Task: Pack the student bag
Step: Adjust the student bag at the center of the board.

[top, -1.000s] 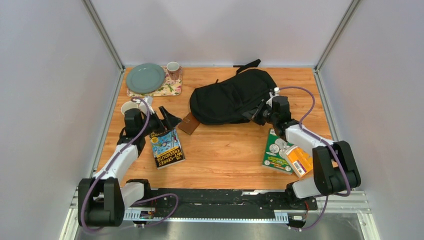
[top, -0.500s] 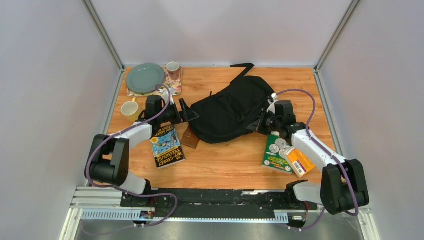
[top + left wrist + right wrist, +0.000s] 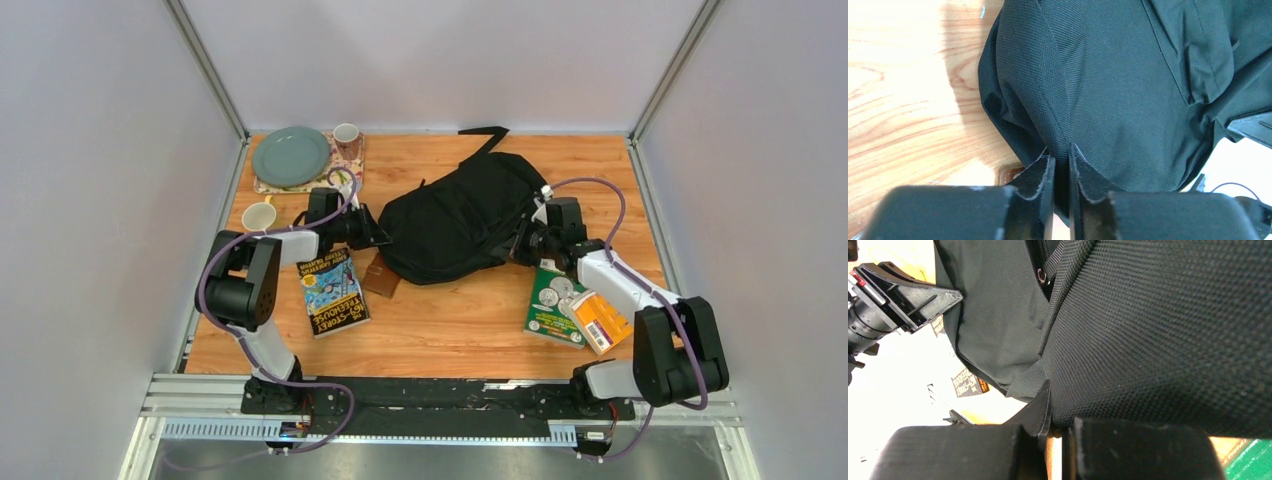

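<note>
Top view: student bag [image 3: 460,215] is lying on its side mid-bench, toward the back, with a strap trailing to the rear wall. Left fingers [image 3: 372,232] are meeting the bag's left end and right fingers [image 3: 525,243] its right edge, so both arms are reaching in from opposite sides. A brown wallet [image 3: 381,277] is sitting half under the bag's near-left edge. A colourful book [image 3: 333,295] is lying below the left arm, and a green book [image 3: 553,302] with an orange packet [image 3: 597,320] on it is lying under the right arm. A plate [image 3: 291,156] and cup [image 3: 346,136] are sitting on a mat at back left, with a mug [image 3: 259,216] just in front of them on the bench [image 3: 460,320].

Left wrist: left fingers [image 3: 1062,165] are nearly together, pinching a raised seam ridge of the bag [image 3: 1128,90]. Bare wood is showing to the left.

Right wrist: right fingers [image 3: 1055,432] are closed, clamping a thin flap of bag fabric [image 3: 1044,407]. The bag's coarse weave [image 3: 1168,330] is filling most of the frame, and the left fingers [image 3: 903,297] are showing at top left against the far end.
</note>
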